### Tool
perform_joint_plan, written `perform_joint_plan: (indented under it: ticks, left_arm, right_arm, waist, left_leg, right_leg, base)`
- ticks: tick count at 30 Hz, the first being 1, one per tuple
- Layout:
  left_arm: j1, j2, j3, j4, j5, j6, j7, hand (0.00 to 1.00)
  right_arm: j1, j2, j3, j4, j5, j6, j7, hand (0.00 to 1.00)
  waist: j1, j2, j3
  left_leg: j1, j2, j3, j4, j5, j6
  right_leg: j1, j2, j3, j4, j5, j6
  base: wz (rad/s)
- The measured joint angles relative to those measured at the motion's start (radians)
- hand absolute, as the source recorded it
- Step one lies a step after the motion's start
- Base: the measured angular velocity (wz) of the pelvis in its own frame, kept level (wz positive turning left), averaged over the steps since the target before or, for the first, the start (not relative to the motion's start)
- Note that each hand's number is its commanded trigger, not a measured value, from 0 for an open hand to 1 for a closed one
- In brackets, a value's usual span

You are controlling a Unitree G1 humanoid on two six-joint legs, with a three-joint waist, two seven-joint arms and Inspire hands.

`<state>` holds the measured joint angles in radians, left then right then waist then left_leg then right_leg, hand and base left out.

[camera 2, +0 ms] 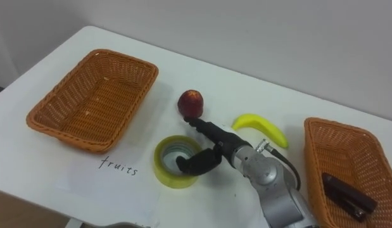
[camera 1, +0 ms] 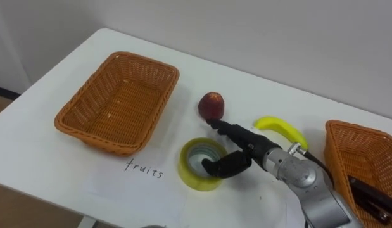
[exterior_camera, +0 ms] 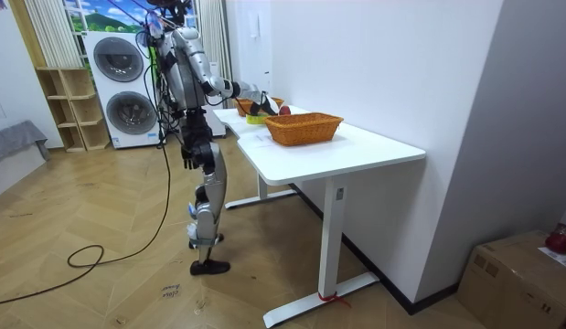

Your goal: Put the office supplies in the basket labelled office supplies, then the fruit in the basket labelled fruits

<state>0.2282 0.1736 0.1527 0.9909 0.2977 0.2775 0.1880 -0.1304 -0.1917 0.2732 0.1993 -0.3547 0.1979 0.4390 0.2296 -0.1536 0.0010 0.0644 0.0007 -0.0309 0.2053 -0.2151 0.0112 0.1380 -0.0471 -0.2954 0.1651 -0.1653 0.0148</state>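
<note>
Right hand (camera 1: 247, 149) splayed, holding nothing, fingertips by apple (camera 1: 211, 104), thumb over tape roll (camera 1: 186, 166)

**Stock Count: Table and Room**

Wicker baskets are numbering two: the left basket (camera 1: 88, 136) and the right basket (camera 1: 332, 152). Fruit is totalling two pieces: one red apple (camera 1: 211, 104) and one yellow banana (camera 1: 281, 128). Tape is standing at one yellow roll (camera 1: 202, 183). Office supplies in a basket are counting as at least one dark item (camera 2: 347, 193); whether more are lying there cannot be told. One paper sheet (camera 1: 120, 187) and one white table (camera 1: 44, 164) are being logged. The room view is adding two washing machines (exterior_camera: 118, 59), one shelf unit (exterior_camera: 68, 110) and one cardboard box (exterior_camera: 516, 274).
</note>
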Motion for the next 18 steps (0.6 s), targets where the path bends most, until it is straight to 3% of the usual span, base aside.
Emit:
perform_joint_plan:
  ticks: [3,4,5,6,18]
  left_arm:
    - [0.001,0.0,0.0,0.002,0.0,0.0,0.006,0.0]
    - [0.002,0.0,0.0,0.002,0.0,0.0,0.007,0.0]
    - [0.003,0.0,0.0,0.002,0.0,0.0,0.008,0.0]
    - [0.003,0.0,0.0,0.002,0.0,0.0,0.009,0.0]
    - [0.001,0.001,-0.001,0.001,0.0,0.0,0.027,0.0]
  right_arm:
    - [0.0,0.0,0.0,0.0,0.0,0.0,0.0,0.0]
    - [0.0,0.0,0.0,0.0,0.0,0.0,0.0,0.12]
    - [0.0,0.0,0.0,0.0,0.0,0.0,0.0,0.51]
    - [0.0,0.0,0.0,0.0,0.0,0.0,0.0,1.0]
    - [-0.037,-0.003,-0.017,0.021,-0.089,-0.003,-0.035,1.0]
  waist:
    - [0.001,0.0,0.0]
    - [0.001,0.0,0.0001]
    - [0.001,0.0,0.0001]
    - [0.001,0.0,0.0001]
    - [0.0,0.001,-0.0001]
  left_leg:
    - [0.0,0.0,0.0,0.0,0.0,-0.001]
    - [0.0,0.0,-0.001,0.0,0.0,-0.001]
    - [0.0,0.0,-0.001,0.0,0.0,-0.001]
    - [0.0,0.0,-0.001,0.0,0.0,-0.001]
    - [-0.001,-0.002,-0.003,-0.001,0.001,-0.001]
  right_leg:
    - [0.0,0.0,-0.001,-0.001,0.0,0.0]
    - [0.001,0.0,-0.002,-0.001,0.0,0.0]
    - [0.001,0.0,-0.002,-0.001,0.0,0.0]
    - [0.001,0.0,-0.003,-0.002,0.0,0.0]
    - [0.007,0.0,-0.006,-0.015,0.0,0.0]
  base:
    - [0.0]
    - [0.0]
    - [0.0]
    - [0.0]
    - [0.0]
